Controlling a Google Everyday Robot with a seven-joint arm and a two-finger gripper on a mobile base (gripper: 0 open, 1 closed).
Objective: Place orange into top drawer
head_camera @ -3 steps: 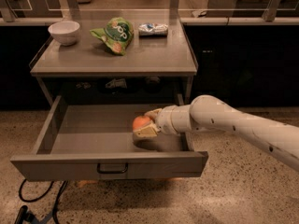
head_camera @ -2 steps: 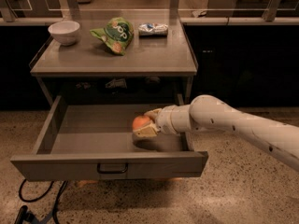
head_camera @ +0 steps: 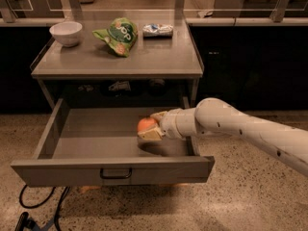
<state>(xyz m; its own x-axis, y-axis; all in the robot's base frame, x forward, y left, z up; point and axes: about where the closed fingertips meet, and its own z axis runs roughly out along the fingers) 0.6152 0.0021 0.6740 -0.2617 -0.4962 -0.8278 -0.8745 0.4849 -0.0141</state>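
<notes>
Inside the drawer, right half: gripper (head_camera: 150, 125), reaching in from the right.
Gripper state: releasing the orange (head_camera: 145, 124).
Top drawer (head_camera: 72, 170): open, front panel below the gripper.
Handle (head_camera: 116, 173): below-left of the gripper.
Bowl (head_camera: 66, 32), green bag (head_camera: 118, 35): on the table (head_camera: 159, 59), behind the gripper.

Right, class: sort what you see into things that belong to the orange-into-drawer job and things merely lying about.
Belongs to the job:
orange
pincer, releasing the orange above the drawer floor, towards its right side
top drawer, pulled open

Just lying about, all on the table top:
white bowl
green snack bag
white packet
</notes>
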